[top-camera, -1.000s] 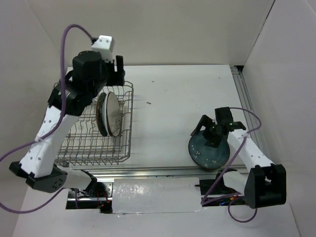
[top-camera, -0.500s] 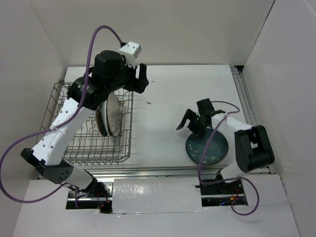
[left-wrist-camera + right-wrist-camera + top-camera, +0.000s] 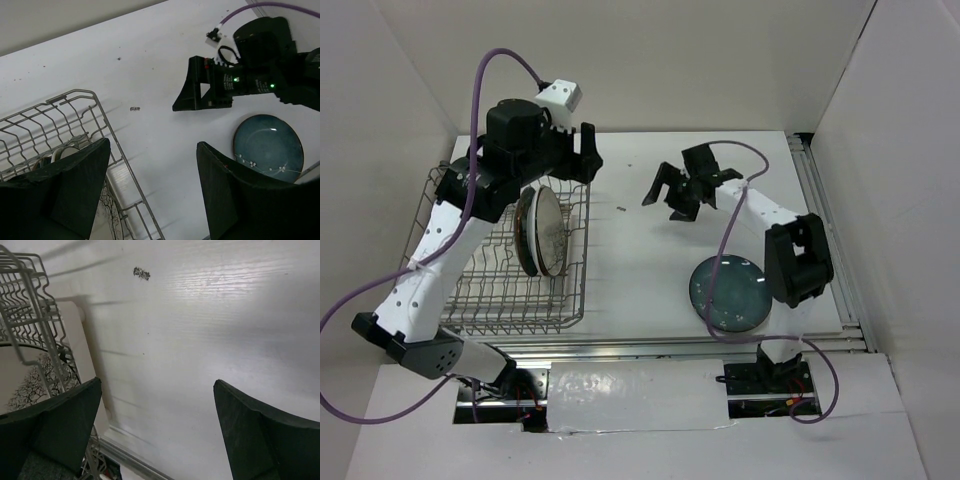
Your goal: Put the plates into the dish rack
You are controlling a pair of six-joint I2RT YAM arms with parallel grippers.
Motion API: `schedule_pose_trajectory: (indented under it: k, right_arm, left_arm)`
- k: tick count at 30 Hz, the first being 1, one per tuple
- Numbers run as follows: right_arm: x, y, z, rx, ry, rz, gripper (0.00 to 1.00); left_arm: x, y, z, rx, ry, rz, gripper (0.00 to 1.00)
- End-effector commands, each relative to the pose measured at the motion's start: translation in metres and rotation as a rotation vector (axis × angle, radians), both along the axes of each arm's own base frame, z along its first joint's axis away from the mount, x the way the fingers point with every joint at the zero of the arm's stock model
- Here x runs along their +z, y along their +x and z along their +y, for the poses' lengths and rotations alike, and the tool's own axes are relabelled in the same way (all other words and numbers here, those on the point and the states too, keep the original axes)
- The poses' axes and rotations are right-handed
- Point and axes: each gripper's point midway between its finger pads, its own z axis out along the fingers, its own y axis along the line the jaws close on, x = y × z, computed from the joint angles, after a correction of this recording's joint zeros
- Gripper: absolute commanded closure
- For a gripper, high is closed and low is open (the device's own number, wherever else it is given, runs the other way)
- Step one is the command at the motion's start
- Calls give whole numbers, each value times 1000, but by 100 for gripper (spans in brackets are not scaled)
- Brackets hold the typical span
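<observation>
— Right gripper [image 3: 676,193] has swung off the teal plate [image 3: 730,293] toward the dish rack [image 3: 490,285], claw spread and empty.
— Left gripper [image 3: 575,165] gapes empty beside the rack too. With that plate flat on the table [image 3: 640,260], the crowding arms could collide.

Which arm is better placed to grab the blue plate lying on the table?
Probably the right. The right hand, open, is nearer the blue plate, which lies on that arm's side; the left hand hangs by the rack.
</observation>
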Motion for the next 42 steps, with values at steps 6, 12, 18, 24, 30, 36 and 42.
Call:
schedule_pose_trajectory:
  k: [6, 12, 18, 24, 30, 36, 42]
  right_arm:
    - [60, -65, -116, -226, -223, -107, 0]
    - [9, -160, -187, -460, -253, 24, 0]
    - [-13, -178, -211, -635, -168, 40, 0]
    - [12, -135, -240, -713, -148, 45, 0]
    - [9, -141, -251, -725, -147, 38, 0]
    - [11, -129, -250, -708, -105, 20, 0]
    - [13, -127, -254, -709, -110, 2, 0]
  left_arm:
    - [9, -8, -2, -48, -44, -19, 18]
    - [-9, -10, -21, -114, -63, 34, 18]
    - [-42, -35, -91, -325, -81, 158, 18]
    - [-121, -54, -161, -467, -92, 399, 18]
    - [-201, -64, -194, -531, -80, 596, 17]
    - [-282, -62, -214, -538, -75, 788, 14]
    - [-319, -62, -237, -563, -102, 873, 12]
